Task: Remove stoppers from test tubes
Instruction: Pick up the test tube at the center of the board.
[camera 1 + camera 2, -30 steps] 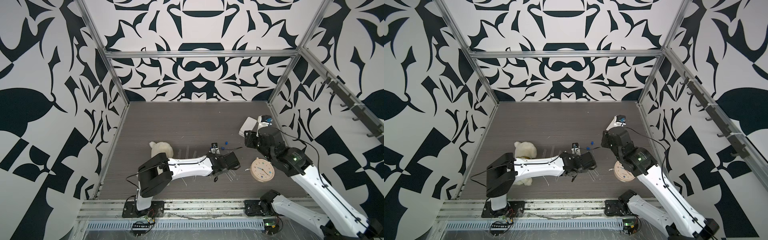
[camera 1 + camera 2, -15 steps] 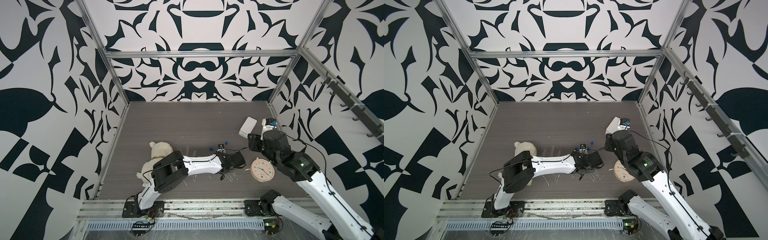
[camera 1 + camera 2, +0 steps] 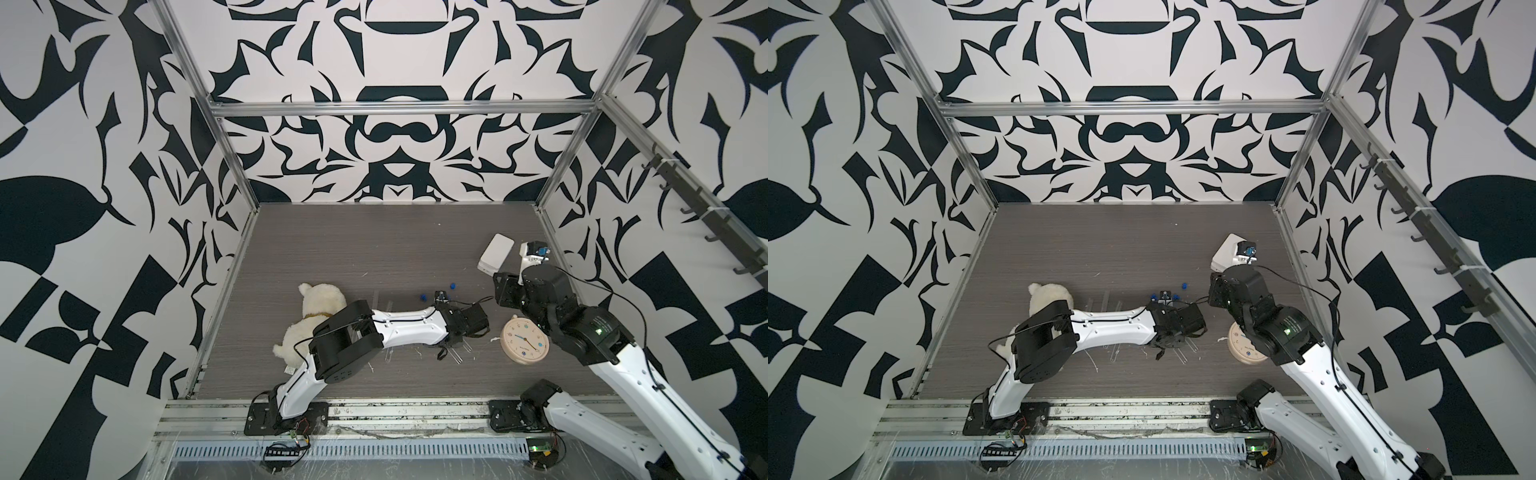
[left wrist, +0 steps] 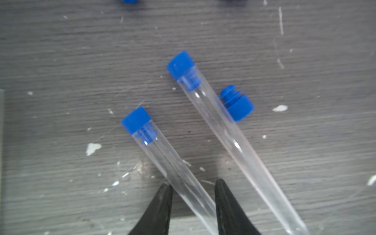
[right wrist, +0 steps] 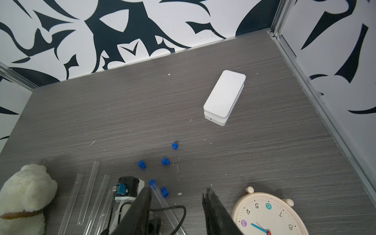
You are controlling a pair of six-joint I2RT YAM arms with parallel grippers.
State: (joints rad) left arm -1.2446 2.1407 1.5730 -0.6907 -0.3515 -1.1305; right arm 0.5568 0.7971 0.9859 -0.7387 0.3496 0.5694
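Clear-walled and capped in blue, the nearer test tube [image 4: 173, 166] is lying flat on the grey wood-grain tabletop [image 4: 61, 61], running aslant through the gap of the left gripper [image 4: 193, 183], whose black jaws are standing narrowly apart on either side of it; the blur is hiding whether either fingertip [image 4: 162, 203] is touching the wall, and no firm clamp is showing. Its stopper [image 4: 136, 120] is pointing away from the fingers, toward the back wall [image 3: 395, 158], and the long axis is following that line. A second capped tube [image 4: 234, 138] is lying just beside it, pointing much the same way, with a loose stopper [image 4: 238, 105] resting against its side. The right gripper [image 5: 176, 191] is hanging near with jaws well apart, holding nothing. In my judgement the step is calling for a square pinch well back from the cap, without nudging the neighbour, leaving the right jaws a straight pull along the axis.
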